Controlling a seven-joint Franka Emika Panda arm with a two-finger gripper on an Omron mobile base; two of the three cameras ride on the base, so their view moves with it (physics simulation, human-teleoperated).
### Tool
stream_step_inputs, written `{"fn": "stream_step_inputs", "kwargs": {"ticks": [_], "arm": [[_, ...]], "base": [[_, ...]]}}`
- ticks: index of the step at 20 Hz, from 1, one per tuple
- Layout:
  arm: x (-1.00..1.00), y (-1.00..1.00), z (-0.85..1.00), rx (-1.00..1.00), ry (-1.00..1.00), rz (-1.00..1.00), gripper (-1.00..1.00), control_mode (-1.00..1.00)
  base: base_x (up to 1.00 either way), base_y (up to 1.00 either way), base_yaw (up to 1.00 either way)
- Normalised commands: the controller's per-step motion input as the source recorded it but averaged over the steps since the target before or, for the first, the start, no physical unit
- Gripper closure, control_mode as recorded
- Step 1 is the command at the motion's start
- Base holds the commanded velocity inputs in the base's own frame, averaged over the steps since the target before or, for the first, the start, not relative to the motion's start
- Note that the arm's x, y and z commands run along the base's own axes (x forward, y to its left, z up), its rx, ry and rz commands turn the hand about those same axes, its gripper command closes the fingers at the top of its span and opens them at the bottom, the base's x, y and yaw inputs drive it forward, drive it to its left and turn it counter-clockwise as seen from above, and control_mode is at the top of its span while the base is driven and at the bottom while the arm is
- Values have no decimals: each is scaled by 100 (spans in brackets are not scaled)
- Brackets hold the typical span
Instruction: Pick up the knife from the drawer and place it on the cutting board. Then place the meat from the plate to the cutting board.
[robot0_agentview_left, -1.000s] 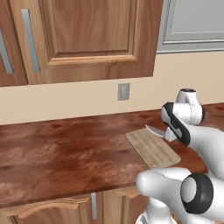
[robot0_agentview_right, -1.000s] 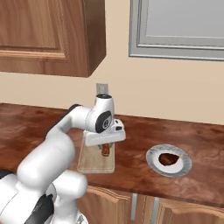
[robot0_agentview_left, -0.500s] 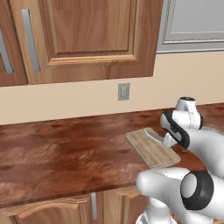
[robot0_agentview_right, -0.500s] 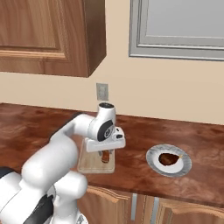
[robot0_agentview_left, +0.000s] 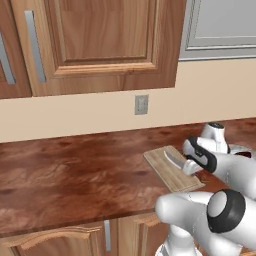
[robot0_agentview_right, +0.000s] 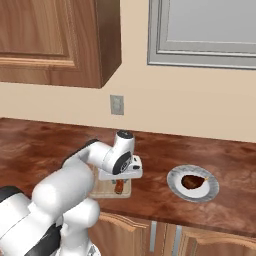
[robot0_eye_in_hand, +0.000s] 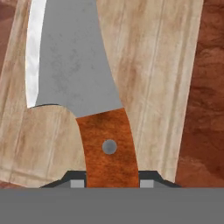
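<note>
Tool (robot0_eye_in_hand: 112, 180) pinches the knife (robot0_eye_in_hand: 83, 87) by its handle, low over the board (robot0_agentview_left: 172, 170) — can't tell if the blade touches yet. Lower until flat, release, lift straight up. Meat (robot0_agentview_right: 192, 181) sits on the plate (robot0_agentview_right: 176, 185) — next.

Knife (robot0_eye_in_hand: 78, 78) with grey blade and brown-orange riveted handle, upright at frame centre of the hand view, over the pale tan cutting board (robot0_eye_in_hand: 148, 65). Dark reddish meat (robot0_agentview_right: 192, 181) on the grey-rimmed plate (robot0_agentview_right: 176, 186), lower right of the right base view.
</note>
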Motion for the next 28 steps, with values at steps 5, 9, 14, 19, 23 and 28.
{"fn": "stream_step_inputs", "kwargs": {"ticks": [5, 9, 14, 19, 23, 28], "arm": [[52, 0, -3, 0, 1, -2, 100, -100], [42, 0, 0, 0, 1, 0, 100, -100], [22, 0, -1, 0, 0, 0, 100, -100], [5, 0, -27, 0, -4, 0, 100, -100], [4, 0, -36, 0, -3, 0, 100, -100], [1, 0, -31, 0, -1, 0, 100, -100]], "base": [[0, 0, 0], [0, 0, 0], [0, 0, 0], [0, 0, 0], [0, 0, 0], [0, 0, 0]]}}
